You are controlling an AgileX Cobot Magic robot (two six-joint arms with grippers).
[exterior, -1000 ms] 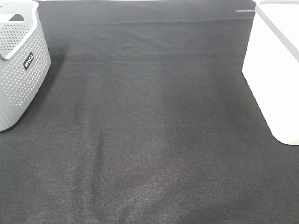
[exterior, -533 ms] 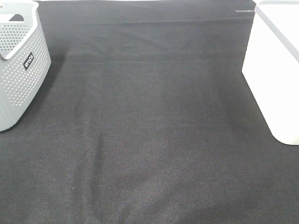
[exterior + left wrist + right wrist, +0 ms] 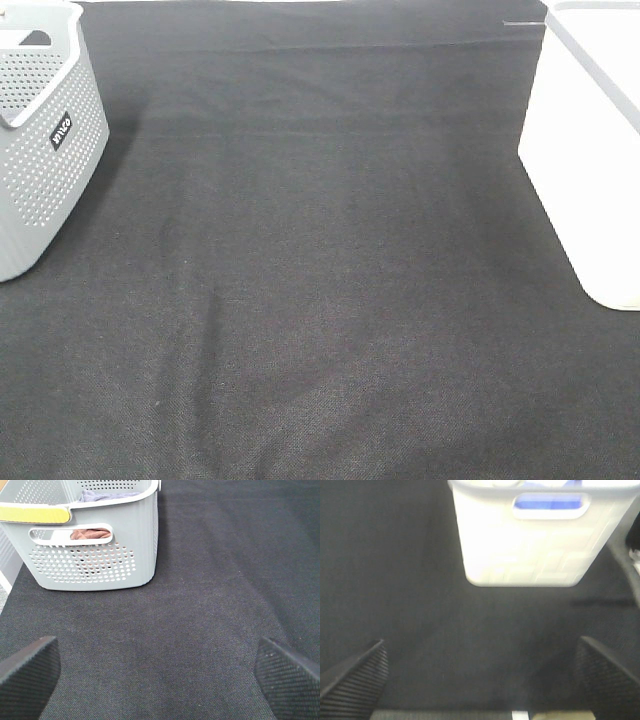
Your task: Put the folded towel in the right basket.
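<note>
Towel cloth, reddish-brown [image 3: 90,533], shows through the handle slot of the grey perforated plastic basket [image 3: 40,150] at nine o'clock on the black fabric table cover [image 3: 330,280]. At three o'clock stands the white plastic basket [image 3: 590,150]. Left gripper [image 3: 160,672] and right gripper [image 3: 480,675] both gape wide, holding nothing.

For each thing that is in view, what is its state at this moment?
Gray basket: upright on the black cloth, holds a brownish cloth and a bluish-gray cloth.
White basket: upright on the cloth, something blue shows through its handle hole.
Black cloth: spread flat over the table, slightly creased.
Left gripper: open, holds nothing, faces the gray basket.
Right gripper: open, holds nothing, faces the white basket.
</note>
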